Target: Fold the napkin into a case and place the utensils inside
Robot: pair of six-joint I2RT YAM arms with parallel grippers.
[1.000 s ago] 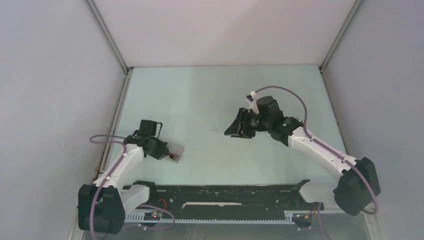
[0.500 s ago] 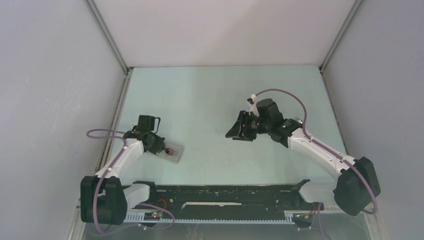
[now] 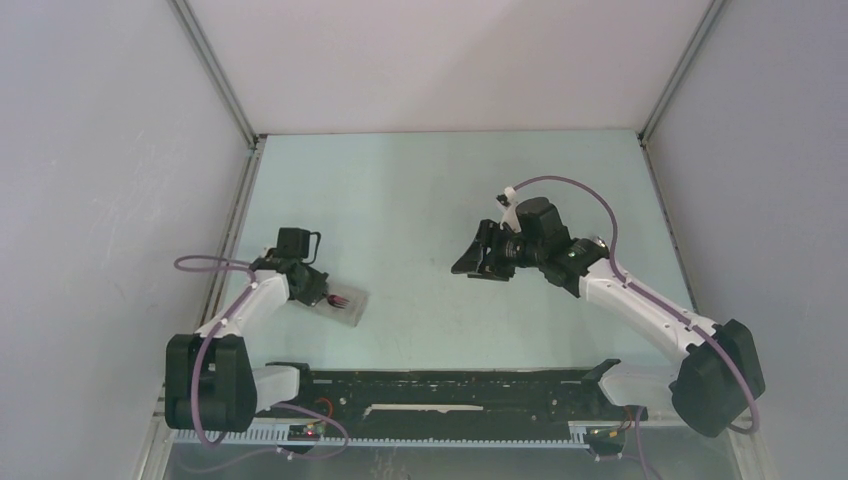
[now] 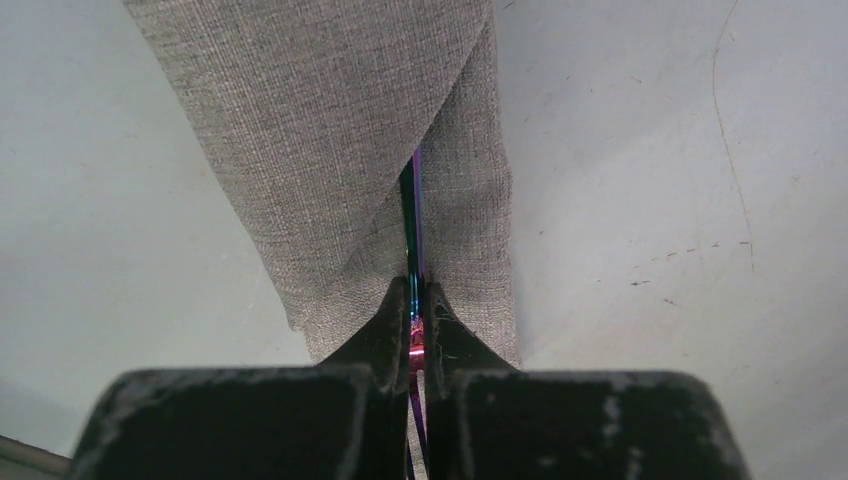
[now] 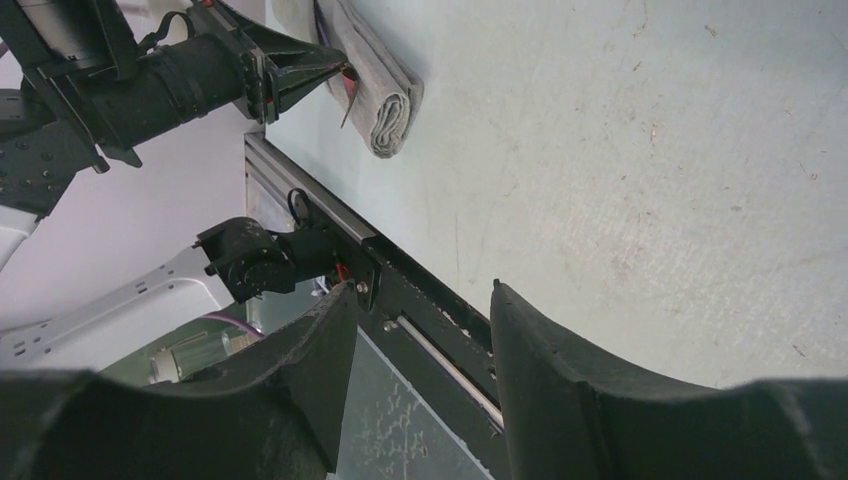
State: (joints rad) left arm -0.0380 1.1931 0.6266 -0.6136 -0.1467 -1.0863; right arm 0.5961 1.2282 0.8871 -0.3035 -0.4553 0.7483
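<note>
The napkin lies folded into a narrow grey-beige case [image 3: 349, 309] at the table's left; it also shows in the left wrist view [image 4: 330, 150] and the right wrist view [image 5: 388, 95]. My left gripper [image 3: 327, 296] is at the case's near end, shut on a thin pinkish-purple utensil handle [image 4: 411, 215] seen edge-on. The handle runs from between the fingers [image 4: 389, 325] into the fold's slit. It is the fork, and the other one is hidden. My right gripper [image 3: 468, 263] hovers open and empty over the table's middle right, far from the case.
A black rail [image 3: 450, 385] runs along the near edge, also seen in the right wrist view [image 5: 420, 275]. Grey walls and metal frame posts [image 3: 215, 75] enclose the pale green table [image 3: 420, 190].
My left arm has swung a little, its base link turning left. The case has stayed in place. The right arm has barely moved.
</note>
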